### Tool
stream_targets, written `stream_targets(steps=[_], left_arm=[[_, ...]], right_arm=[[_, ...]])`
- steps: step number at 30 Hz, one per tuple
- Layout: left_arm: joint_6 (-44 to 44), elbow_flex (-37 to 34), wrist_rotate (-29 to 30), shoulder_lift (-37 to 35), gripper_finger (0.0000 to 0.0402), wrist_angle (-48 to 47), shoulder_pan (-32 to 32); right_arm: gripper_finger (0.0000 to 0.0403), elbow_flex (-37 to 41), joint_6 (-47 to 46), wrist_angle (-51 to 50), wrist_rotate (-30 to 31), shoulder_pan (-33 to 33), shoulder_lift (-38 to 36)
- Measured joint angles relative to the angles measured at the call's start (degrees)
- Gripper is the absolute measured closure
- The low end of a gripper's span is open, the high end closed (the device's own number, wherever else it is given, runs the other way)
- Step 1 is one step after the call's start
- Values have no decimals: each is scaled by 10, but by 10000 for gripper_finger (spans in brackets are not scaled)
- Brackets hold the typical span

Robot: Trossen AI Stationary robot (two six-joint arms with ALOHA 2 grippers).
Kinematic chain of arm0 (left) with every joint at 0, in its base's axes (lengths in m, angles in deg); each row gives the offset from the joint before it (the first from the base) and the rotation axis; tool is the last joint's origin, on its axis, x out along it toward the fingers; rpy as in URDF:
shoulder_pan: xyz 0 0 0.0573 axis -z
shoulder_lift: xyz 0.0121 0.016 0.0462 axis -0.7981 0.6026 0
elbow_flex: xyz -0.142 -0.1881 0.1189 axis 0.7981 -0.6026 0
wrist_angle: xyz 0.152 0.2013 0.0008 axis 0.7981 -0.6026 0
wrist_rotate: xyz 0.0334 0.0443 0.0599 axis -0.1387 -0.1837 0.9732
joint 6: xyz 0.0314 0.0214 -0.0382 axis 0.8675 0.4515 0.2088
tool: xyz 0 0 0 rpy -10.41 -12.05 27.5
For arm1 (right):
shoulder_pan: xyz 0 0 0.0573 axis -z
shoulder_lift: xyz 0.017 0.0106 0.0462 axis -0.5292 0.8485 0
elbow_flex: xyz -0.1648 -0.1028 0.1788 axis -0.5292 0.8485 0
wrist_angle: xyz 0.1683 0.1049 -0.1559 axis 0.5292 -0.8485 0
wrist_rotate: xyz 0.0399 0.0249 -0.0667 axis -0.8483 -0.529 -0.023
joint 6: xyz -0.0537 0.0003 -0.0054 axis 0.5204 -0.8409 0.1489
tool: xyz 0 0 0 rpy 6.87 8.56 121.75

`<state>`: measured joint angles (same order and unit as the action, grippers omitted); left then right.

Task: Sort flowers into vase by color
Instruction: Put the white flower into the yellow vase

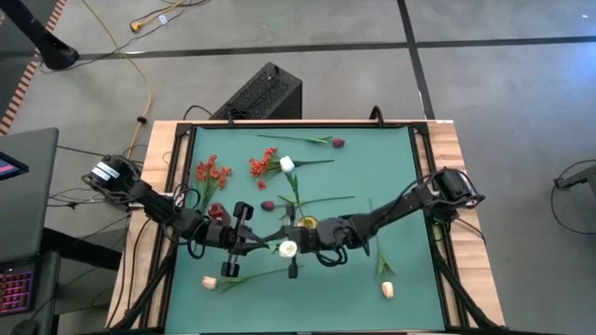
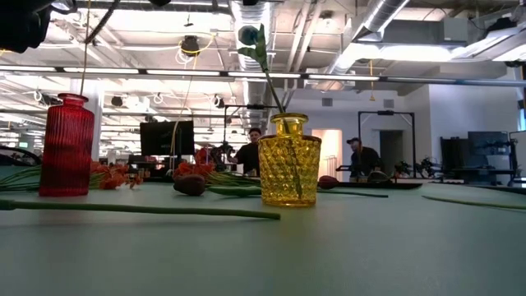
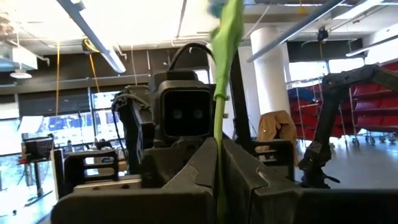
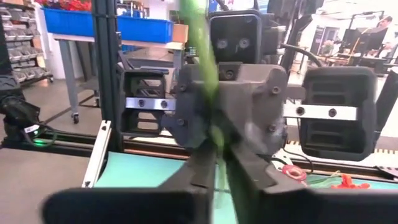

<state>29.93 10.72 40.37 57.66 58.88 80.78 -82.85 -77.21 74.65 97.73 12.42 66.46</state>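
Observation:
A white flower stands upright over the middle of the green table, held up between my two grippers. My left gripper comes in from the left, my right gripper from the right, and they face each other, both shut on its green stem. The yellow vase stands just beyond them. In the low view a green stem rises out of the yellow vase; both grippers are above that picture. The red vase stands to the left. My left gripper pinches the green stem between its two fingers. The fingers come roughly level from the table's left and lie across the stem, which stands upright. My right gripper pinches the same stem between its two fingers, coming level from the table's right, across the stem.
Loose flowers lie on the table: red-orange clusters, maroon buds, peach tulips. A black box sits beyond the far edge. People stand in the room behind.

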Motion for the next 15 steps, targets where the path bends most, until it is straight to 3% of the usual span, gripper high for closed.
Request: stream_targets(steps=[3, 7, 15], left_arm=[[0, 0, 13, 0, 395, -2, 0], [2, 0, 40, 0, 373, -19, 1], [34, -14, 138, -5, 290, -40, 26]], right_arm=[[386, 0, 0, -6, -1, 0, -1], [385, 0, -18, -42, 1, 0, -9], [384, -2, -91, -244, 3, -5, -88]])
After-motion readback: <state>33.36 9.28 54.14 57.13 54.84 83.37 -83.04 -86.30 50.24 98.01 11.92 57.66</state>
